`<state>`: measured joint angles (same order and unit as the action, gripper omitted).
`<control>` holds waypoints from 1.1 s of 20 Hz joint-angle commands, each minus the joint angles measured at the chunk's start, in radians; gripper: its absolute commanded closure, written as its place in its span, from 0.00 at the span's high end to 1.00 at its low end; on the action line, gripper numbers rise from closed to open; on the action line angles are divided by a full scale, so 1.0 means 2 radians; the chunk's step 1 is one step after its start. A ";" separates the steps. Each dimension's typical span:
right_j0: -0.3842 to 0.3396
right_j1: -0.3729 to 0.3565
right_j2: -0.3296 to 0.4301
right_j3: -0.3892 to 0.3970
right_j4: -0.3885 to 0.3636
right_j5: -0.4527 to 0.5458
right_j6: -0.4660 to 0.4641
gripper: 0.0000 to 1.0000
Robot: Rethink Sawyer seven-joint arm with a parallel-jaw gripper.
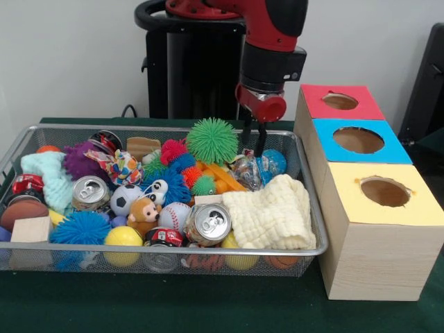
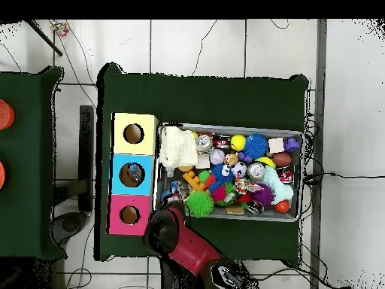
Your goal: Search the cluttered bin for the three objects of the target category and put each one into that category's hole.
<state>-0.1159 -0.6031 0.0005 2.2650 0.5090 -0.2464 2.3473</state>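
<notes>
A wire-mesh bin (image 1: 69, 246) (image 2: 301, 174) holds a jumble of toys. Among them are a green spiky ball (image 1: 212, 140) (image 2: 199, 203), a soda can (image 1: 208, 223), a second can (image 1: 90, 193), a baseball (image 1: 173, 215), a soccer ball (image 1: 125, 198) and a cream cloth (image 1: 274, 211) (image 2: 177, 147). To the bin's right in the front view stand three boxes with round holes: red (image 1: 340, 102), blue (image 1: 359, 140) and yellow (image 1: 385, 192). My gripper (image 1: 254, 149) hangs open and empty over the bin's far right corner, just above a crinkly clear wrapper (image 1: 244, 170). From overhead the arm (image 2: 180, 244) hides it.
A toy monkey (image 1: 143, 214), a yellow ball (image 1: 123, 237), a blue spiky ball (image 1: 80, 227), a purple spiky ball (image 1: 82, 161) and a wooden block (image 1: 31, 229) crowd the bin's left and front. Green cloth (image 1: 208, 305) covers the table.
</notes>
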 commanded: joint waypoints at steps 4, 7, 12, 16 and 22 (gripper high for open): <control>0.023 0.004 0.009 -0.084 0.071 0.051 0.089 1.00; 0.030 -0.004 0.001 -0.089 0.080 0.073 0.079 1.00; 0.021 0.004 0.006 -0.096 0.073 0.068 0.073 1.00; 0.015 0.010 0.006 -0.103 0.066 0.068 0.068 1.00; 0.006 0.019 0.012 -0.115 0.058 0.072 0.066 1.00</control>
<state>-0.0646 -0.6047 -0.0069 2.1796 0.5836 -0.1865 2.3473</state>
